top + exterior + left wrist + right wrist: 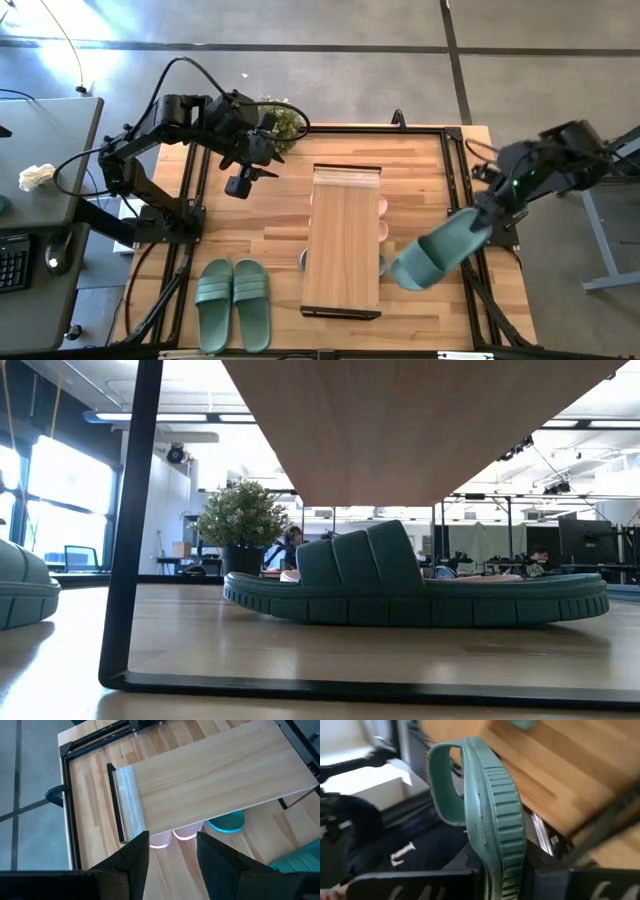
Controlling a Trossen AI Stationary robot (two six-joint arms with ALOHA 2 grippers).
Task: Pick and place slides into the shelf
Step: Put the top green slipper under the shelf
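On the wooden table [420, 170], the right gripper [478, 222], clamped on a green slide [432, 256], carries it toward the shelf [342, 240]; next comes sliding it underneath. The left gripper [240, 184] hangs open at upper left.

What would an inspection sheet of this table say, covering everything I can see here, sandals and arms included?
Surface: wooden table, framed by black rails.
Job's things: shelf mid-table; pink slides and a green slide tucked under it; green pair lying beside the shelf.
Clutter: potted plant at the far edge.
Grippers: right gripper holds a green slide by its sole, beside the shelf; left gripper open, raised near the shelf's far end.
Cables: black cable loops over the left arm.
Surroundings: desk beside the table; people far behind.
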